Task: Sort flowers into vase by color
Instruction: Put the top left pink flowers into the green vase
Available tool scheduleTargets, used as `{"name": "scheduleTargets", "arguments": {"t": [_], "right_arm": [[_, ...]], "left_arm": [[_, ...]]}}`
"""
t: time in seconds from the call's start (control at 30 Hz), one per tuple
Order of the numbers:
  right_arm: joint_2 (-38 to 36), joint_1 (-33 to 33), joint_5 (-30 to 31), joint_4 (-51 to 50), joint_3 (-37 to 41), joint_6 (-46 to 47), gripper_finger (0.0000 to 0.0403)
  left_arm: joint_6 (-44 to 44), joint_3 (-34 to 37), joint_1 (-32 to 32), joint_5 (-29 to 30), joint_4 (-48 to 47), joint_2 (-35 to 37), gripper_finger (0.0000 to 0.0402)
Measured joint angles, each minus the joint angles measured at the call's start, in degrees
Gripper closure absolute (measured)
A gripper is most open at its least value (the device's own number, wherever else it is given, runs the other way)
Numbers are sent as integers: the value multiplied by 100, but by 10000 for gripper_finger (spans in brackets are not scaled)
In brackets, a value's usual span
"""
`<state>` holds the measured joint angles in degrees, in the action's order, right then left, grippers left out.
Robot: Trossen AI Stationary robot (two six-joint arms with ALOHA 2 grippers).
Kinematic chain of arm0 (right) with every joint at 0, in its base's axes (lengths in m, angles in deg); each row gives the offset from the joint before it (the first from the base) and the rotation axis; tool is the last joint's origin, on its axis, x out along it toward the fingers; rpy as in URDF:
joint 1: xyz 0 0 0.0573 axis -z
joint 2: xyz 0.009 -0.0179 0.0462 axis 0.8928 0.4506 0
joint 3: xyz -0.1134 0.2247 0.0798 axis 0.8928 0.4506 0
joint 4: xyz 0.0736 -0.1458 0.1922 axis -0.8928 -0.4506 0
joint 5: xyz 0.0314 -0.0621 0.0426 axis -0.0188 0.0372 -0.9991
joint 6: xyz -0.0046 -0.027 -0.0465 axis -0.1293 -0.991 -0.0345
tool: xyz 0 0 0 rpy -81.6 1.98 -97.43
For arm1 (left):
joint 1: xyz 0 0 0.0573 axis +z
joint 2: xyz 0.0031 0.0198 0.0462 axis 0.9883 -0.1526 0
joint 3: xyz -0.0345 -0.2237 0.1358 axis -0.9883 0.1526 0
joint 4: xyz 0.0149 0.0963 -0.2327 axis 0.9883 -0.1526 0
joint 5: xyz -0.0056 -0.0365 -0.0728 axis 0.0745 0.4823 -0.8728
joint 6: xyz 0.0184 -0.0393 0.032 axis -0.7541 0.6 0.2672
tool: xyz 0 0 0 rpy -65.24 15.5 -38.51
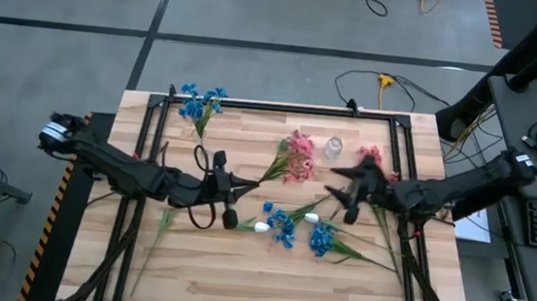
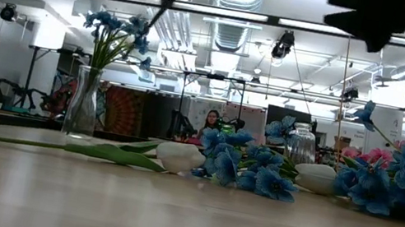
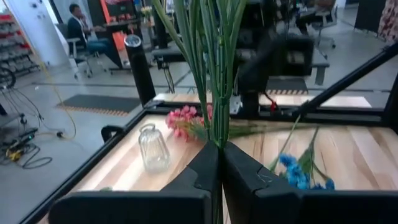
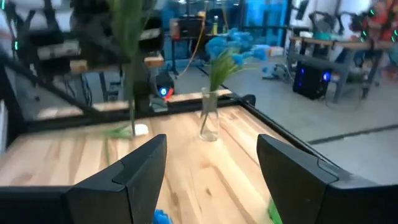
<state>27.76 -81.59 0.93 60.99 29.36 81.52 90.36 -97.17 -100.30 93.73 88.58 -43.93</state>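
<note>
Left pincer [image 1: 228, 198], over the worktop [image 1: 237, 284] left of centre, is clamped tight on a bundle of green stems [image 3: 214, 74] that rise upright from between its fingers. Right pincer [image 1: 343, 194] hovers right of centre with jaws held wide and nothing between them. Loose blue sprigs [image 1: 286, 228] and white buds [image 1: 262, 227] lie on the worktop between the two pincers; a pink sprig [image 1: 297, 156] lies just beyond them, beside an empty glass jar [image 1: 333, 147]. A slim vase [image 1: 200, 125] near the far left corner holds blue flowers [image 1: 198, 100].
</note>
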Motion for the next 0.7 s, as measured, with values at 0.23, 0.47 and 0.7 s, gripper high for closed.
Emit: {"name": "scheduleTargets", "arguments": {"t": [0.23, 0.47, 0.7], "right_arm": [[826, 0, 23, 1212, -2, -385, 161], [1275, 2, -272, 1974, -116, -386, 161], [1771, 2, -368, 1926, -576, -377, 161]], "left_arm": [[-127, 2, 96, -43, 823, -552, 402], [-164, 2, 309, -200, 1710, -1155, 402], [-169, 2, 449, -471, 2395, -1603, 401]]}}
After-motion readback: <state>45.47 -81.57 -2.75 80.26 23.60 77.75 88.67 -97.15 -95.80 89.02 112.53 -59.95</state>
